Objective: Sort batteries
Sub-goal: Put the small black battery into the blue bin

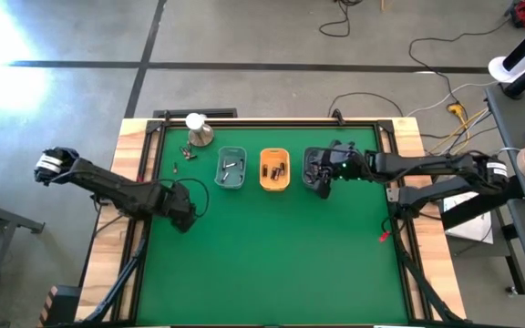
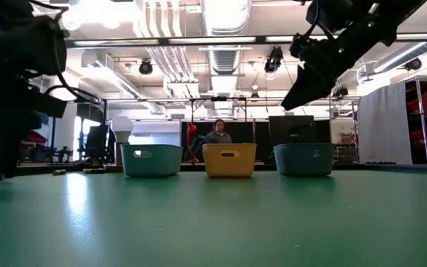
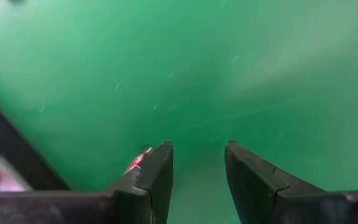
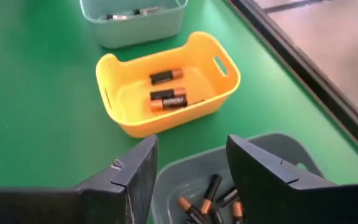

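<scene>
Batteries (image 4: 166, 99) already lie in the yellow tray (image 4: 222, 84), at least three dark-and-copper cells; more sit in the grey tray (image 4: 297, 158) just right of it and a few in the pale tray (image 1: 231, 169) to its left. Loose ones (image 1: 186, 154) remain on the mat beyond the pale tray, near the metal dome (image 1: 199, 133).

Your right gripper (image 4: 188, 168) hangs above the grey tray, well right of the yellow one, fingers spread and holding nothing. It looks like a drop is done, so lift clear of the rim before you swing away, or you may tip the tray.

Your left gripper (image 3: 197, 168) hovers over bare mat, nearer you than the pale tray, also spread and empty. It seems best placed for the loose pile: bring it past the pale tray, line the fingers across one cell, and pinch it mid-body so it does not roll away.
</scene>
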`<move>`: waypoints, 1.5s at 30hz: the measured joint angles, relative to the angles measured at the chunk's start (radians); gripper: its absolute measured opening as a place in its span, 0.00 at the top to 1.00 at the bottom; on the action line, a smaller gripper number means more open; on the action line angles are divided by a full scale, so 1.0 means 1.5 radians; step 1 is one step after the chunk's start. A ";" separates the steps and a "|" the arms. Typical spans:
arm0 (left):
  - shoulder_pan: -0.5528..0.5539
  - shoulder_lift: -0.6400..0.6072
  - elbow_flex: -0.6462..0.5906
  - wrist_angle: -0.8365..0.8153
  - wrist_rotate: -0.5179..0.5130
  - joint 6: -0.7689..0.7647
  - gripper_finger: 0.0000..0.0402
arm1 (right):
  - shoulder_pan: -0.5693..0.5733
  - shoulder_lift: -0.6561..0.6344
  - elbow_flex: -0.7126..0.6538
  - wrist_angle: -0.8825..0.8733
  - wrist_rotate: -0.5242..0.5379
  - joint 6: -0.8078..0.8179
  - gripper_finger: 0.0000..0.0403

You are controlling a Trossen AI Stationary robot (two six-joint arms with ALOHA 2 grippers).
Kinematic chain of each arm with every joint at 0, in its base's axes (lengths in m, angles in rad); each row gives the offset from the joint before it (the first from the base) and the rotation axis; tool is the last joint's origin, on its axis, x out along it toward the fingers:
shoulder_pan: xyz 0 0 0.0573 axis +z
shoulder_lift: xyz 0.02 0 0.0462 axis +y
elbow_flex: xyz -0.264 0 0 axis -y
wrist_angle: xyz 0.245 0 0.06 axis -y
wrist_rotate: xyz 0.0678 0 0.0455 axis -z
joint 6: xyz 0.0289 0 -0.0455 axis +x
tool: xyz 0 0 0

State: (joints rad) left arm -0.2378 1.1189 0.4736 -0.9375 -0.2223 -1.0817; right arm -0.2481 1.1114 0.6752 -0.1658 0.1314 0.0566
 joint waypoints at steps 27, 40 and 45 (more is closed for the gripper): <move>0.038 0.124 0.034 -0.065 0.067 0.136 0.71 | 0.007 0.025 -0.001 -0.005 0.000 0.037 0.60; 0.048 0.157 0.110 -0.134 0.016 0.122 0.71 | 0.011 0.025 -0.015 -0.007 0.000 0.045 0.59; 0.107 0.185 0.108 -0.149 0.019 0.132 0.71 | 0.011 0.025 -0.015 -0.006 0.000 0.046 0.60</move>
State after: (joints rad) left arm -0.0779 1.3961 0.6360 -1.1610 -0.1941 -0.8840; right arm -0.2308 1.1484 0.6531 -0.1744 0.1310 0.1257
